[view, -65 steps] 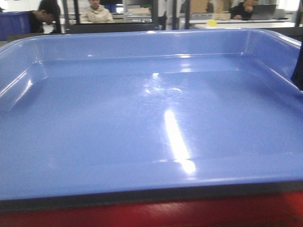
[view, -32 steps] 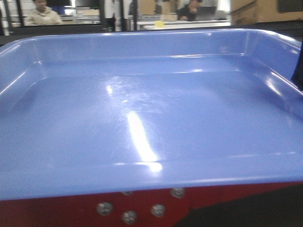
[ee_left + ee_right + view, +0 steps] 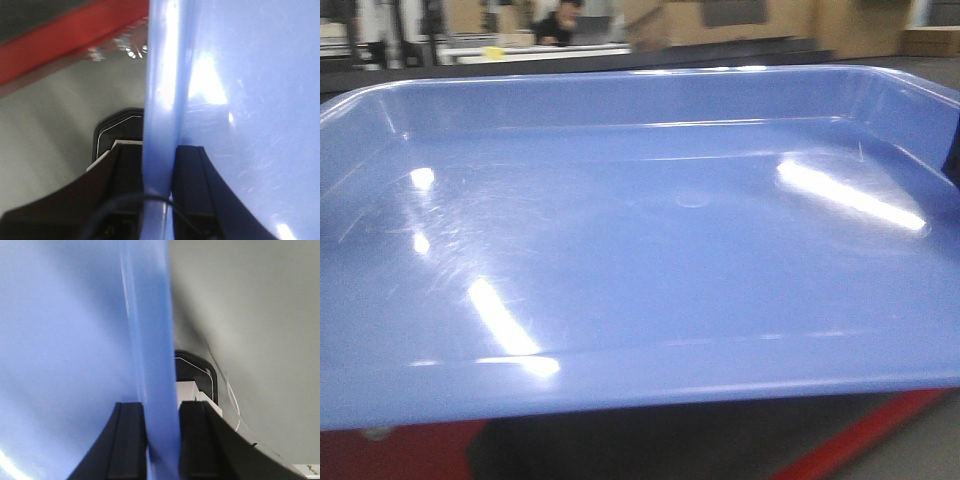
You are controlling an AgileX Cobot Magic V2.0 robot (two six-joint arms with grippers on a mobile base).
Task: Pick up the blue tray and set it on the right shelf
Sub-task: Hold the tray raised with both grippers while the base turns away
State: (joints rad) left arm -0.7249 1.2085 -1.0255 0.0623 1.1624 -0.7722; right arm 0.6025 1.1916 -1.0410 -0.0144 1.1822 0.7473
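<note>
Left wrist-mounted: left gripper pinches blue tray rim; right gripper apparently likewise.

a large, shallow blue tray of glossy periwinkle plastic fills the front view, open side up and roughly level, its low sloped walls and rolled rim streaked with reflected light. the left gripper and right gripper each clamp a side rim between dark jaws.
</note>
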